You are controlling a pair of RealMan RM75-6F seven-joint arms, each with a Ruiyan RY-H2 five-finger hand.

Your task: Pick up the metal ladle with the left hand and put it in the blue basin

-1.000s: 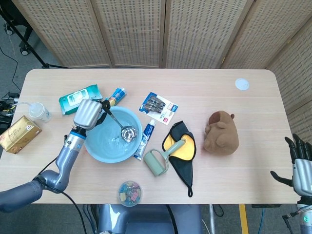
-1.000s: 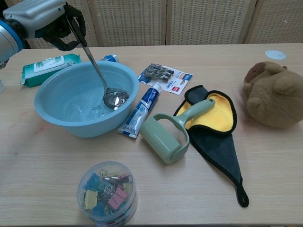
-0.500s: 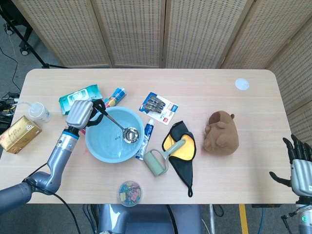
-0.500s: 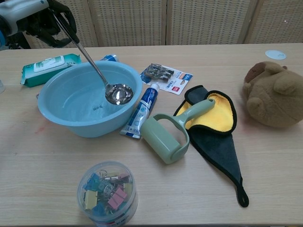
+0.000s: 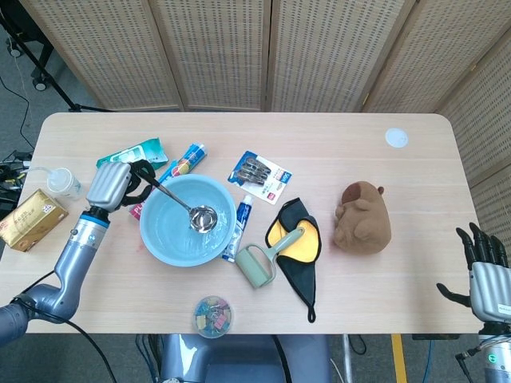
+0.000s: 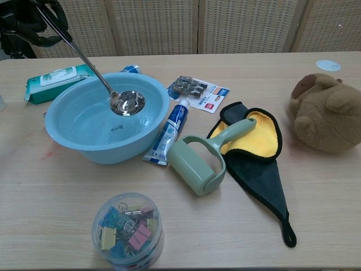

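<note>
Ladle (image 5: 192,213) hangs bowl-down over the basin (image 5: 160,243), its handle gripped by the left hand (image 5: 120,183) just outside the rim; released from this height and slant, it might clatter out or tip the basin toward the toothpaste (image 5: 239,227); wipes (image 5: 132,157) crowd the left hand's side; right hand (image 5: 483,271) idles well apart, fingers spread, holding nothing.

Silver-grey arms, boxy metal-backed left hand (image 5: 112,185), black fingers.
</note>
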